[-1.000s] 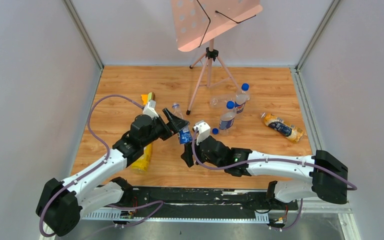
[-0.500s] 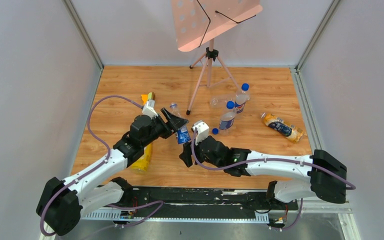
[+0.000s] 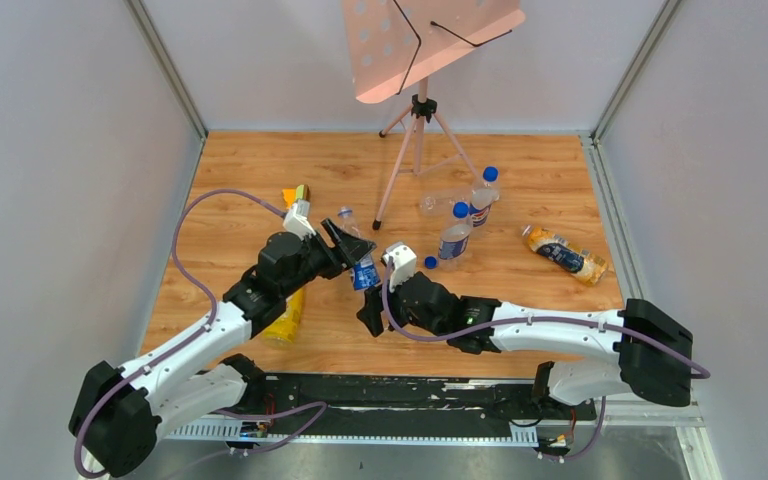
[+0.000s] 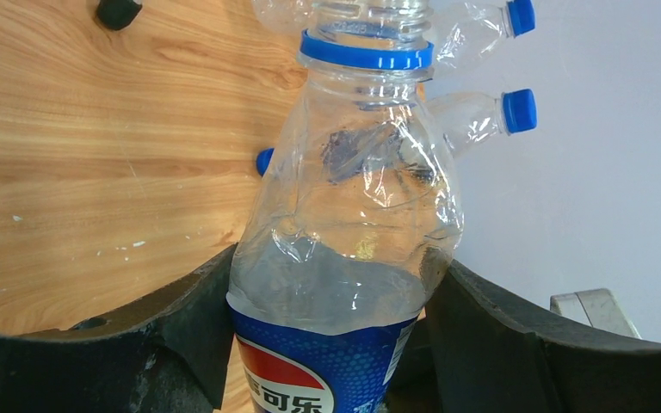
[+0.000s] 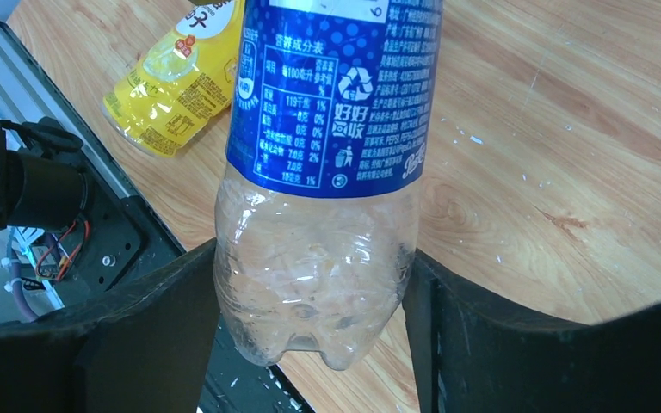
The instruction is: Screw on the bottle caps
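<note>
Near table (image 3: 520,180) centre, left gripper (image 4: 331,331) clamped on the uncapped clear bottle (image 4: 357,215) at its upper body, right gripper (image 5: 314,323) clamped on its base; loose blue cap (image 3: 430,262) just right.

Bright, even overhead light; soft faint shadows; mild glare on clear bottle (image 4: 353,215); wide-angle bending in wrist views.

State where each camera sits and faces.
Top external: above and behind, looking down on the wooden table; both arms show.
Left wrist: on the left hand, facing the uncapped neck of the clear plastic blue-labelled bottle; black fingers show.
Right wrist: on the right hand, facing that bottle's base; fingers show.
Shared: all see this bottle, held by both hands.
</note>
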### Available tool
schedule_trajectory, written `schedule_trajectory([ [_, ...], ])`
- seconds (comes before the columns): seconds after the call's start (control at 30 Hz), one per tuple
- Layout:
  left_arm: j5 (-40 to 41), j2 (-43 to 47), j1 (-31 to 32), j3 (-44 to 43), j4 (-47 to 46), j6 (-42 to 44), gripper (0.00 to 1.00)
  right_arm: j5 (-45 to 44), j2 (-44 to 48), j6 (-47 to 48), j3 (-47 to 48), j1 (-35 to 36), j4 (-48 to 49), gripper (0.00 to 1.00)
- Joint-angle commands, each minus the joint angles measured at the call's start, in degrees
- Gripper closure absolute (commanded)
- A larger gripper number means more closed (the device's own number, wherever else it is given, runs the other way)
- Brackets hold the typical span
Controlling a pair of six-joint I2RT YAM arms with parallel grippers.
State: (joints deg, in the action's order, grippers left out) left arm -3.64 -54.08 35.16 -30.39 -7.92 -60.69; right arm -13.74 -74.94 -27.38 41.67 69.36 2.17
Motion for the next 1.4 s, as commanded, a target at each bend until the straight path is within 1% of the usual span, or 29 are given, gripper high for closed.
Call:
schedule_trajectory([
  [0.0,3.48,1.15,-0.06,-3.14,2.73,7.44,0.99,1.51,0.75,-0.01,1.13,0.6,0.66,0.23],
  [0.1,5.24,1.17,-0.1,-5.63,7.15,13.17,1.0,1.48,1.69,0.13,2.5,0.6,-1.85,0.14],
  [0.17,6.25,1.17,-0.28,-7.07,10.86,16.88,1.0,1.47,2.61,0.21,3.24,0.58,-4.91,0.1],
  [0.3,6.39,1.43,-1.43,-9.15,14.82,22.76,1.0,-0.19,4.64,0.31,4.48,0.55,-8.84,0.08],
  [0.43,4.97,1.75,-3.22,-10.59,17.3,27.69,1.0,-3.78,6.6,1.33,4.83,0.39,-11.92,0.06],
  [0.53,4.13,2.06,-4.09,-11.26,18.66,29.84,1.0,-6.24,7.62,1.7,4.57,-0.49,-13.39,0.05],
  [0.7,0.15,2.83,-5.99,-11.22,18.87,31.49,1.0,-6.65,7.24,1.88,4.92,-3.15,-14.58,0.05],
  [0.9,-1.06,4.86,-7.96,-12.5,21.72,35.06,1.0,-6.64,1.8,1.14,8.26,-8.56,-17.95,0.05],
  [1.0,-1.4,6.31,-8.08,-14.14,24.42,38.85,1.0,-6.76,-1.65,0.91,9.58,-11.62,-18.44,0.05],
  [1.17,-1.25,9.38,-8.09,-15.35,27.02,44.69,1.0,-7.77,-9.29,1.01,12.81,-14.66,-19.11,0.06],
  [1.37,1.15,11.88,-8.09,-16.68,30.46,50.03,1.0,-11.2,-17.52,1.47,16.93,-16.17,-21.12,0.14],
])
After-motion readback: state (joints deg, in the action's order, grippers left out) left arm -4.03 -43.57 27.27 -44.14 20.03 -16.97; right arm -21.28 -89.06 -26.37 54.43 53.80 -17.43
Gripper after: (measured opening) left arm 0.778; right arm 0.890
